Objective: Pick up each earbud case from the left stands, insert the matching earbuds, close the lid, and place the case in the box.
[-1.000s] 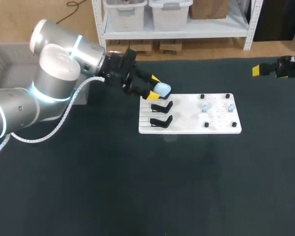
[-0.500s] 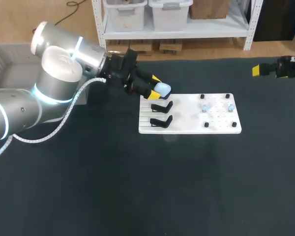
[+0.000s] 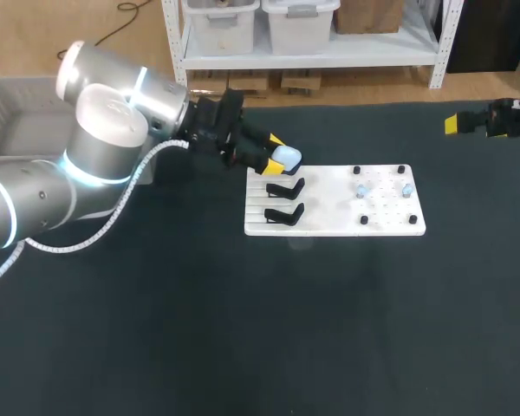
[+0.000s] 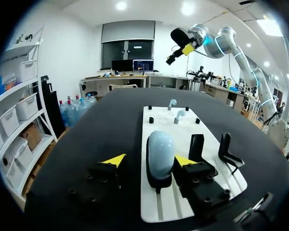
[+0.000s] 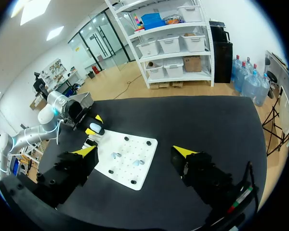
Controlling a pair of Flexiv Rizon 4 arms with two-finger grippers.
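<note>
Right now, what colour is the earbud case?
The case is pale blue; left wrist view shows it best.

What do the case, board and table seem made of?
Case: likely smooth plastic, pale, with a soft sheen.
Board: probably white plastic, matte, grooved.
Table: seemingly dark cloth or mat, no glare.

The head camera sat high up behind the robot and looked down on the whole dark counter (image 3: 243, 329). The left wrist camera sat low and very close behind its own fingers (image 4: 114, 160). It looked along the white board (image 4: 166, 122) toward the counter's right edge. The right wrist camera hung up high by the far right corner and looked forward across the counter toward the white shelf. All three cameras saw the white board.
</note>
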